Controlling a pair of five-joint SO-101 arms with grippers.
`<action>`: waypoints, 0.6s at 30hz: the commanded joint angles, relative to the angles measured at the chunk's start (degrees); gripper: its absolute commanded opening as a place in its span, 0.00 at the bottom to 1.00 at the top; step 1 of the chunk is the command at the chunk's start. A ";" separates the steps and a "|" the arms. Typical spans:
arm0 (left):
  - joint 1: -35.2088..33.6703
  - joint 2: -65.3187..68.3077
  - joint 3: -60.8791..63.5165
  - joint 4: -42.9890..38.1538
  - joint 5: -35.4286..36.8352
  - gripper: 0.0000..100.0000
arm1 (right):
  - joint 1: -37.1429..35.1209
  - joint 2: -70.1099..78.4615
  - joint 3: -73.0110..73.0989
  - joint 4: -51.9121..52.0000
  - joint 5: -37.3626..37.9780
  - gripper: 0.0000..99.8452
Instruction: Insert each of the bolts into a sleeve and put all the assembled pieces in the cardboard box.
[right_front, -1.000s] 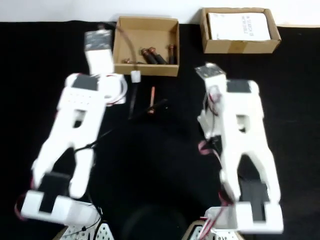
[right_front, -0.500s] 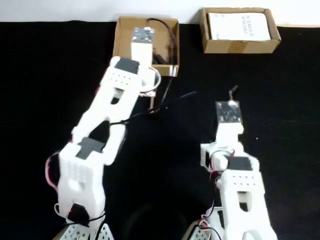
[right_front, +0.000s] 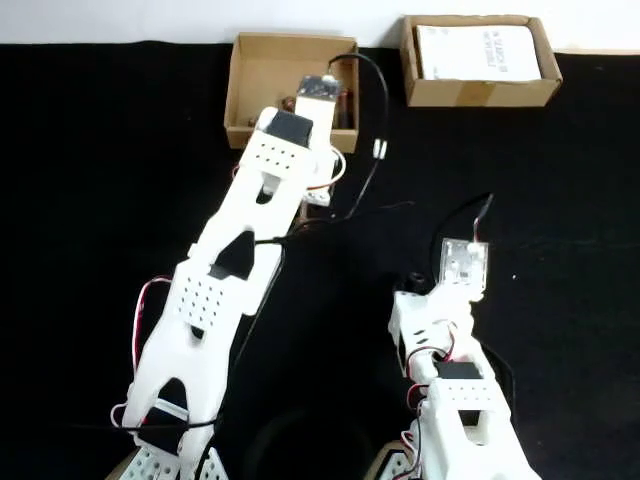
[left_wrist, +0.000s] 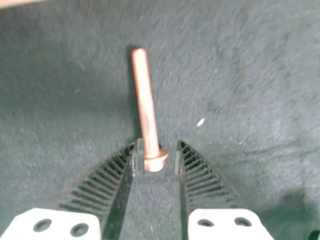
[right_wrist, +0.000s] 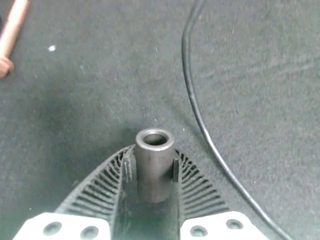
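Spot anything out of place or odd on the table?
Only a loose black cable trailing over the mat beside the right pincer, which grips a sleeve; it could snag. The bolt lies flat, its head between the tips of the open left pincer. Nothing spilled.

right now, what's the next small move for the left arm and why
Probably close the left end effector on the bolt: its head lies on the cloth between the open fingers, not yet gripped, while the right end effector holds a sleeve.
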 joint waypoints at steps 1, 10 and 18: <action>0.13 2.33 -4.09 1.85 0.18 0.12 | -0.22 -1.19 -0.04 -1.27 -0.26 0.01; -0.57 8.22 -4.09 1.32 0.18 0.10 | -0.22 -1.10 -0.04 -1.36 -0.26 0.01; -1.27 8.04 -4.18 0.88 -0.18 0.01 | -0.22 -1.10 -0.04 -1.36 -0.26 0.01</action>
